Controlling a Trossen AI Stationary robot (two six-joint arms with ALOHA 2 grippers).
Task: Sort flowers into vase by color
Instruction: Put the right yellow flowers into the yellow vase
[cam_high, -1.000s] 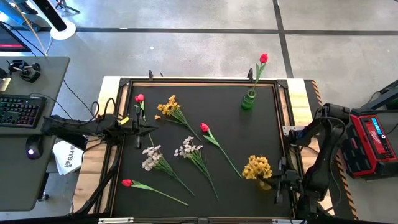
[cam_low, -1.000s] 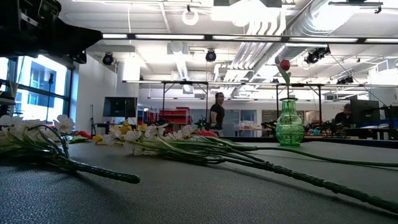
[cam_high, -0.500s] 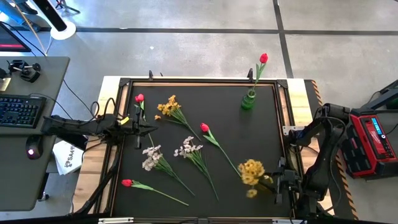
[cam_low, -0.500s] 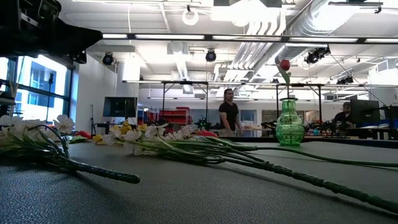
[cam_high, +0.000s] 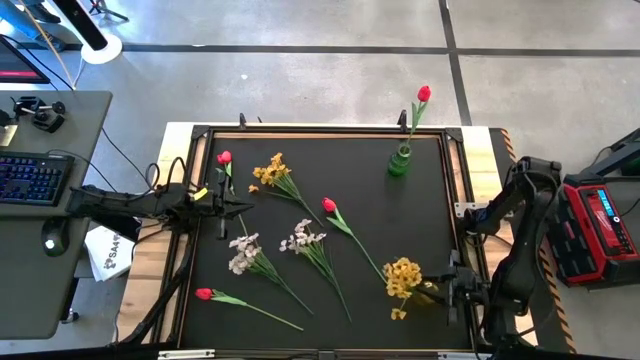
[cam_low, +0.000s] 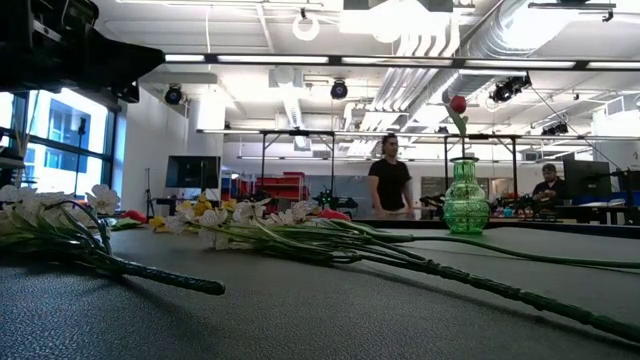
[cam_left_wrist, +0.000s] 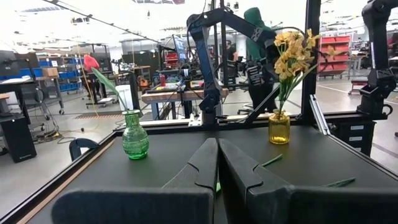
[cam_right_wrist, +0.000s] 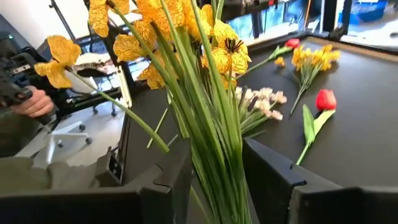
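On the black tabletop (cam_high: 420, 230), the right gripper (cam_right_wrist: 214, 165) has its jaws parted around the yellow bunch (cam_high: 403, 277) standing in the amber vase (cam_left_wrist: 278, 127). Light, floppy stems: grip low. Left gripper (cam_left_wrist: 217, 163) clenched, empty.

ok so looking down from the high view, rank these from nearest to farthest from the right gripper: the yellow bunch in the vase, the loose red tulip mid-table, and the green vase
From the right gripper:
1. Yellow bunch, right beside it at the near right corner.
2. Loose red tulip, mid-table.
3. Green vase, at the far edge.
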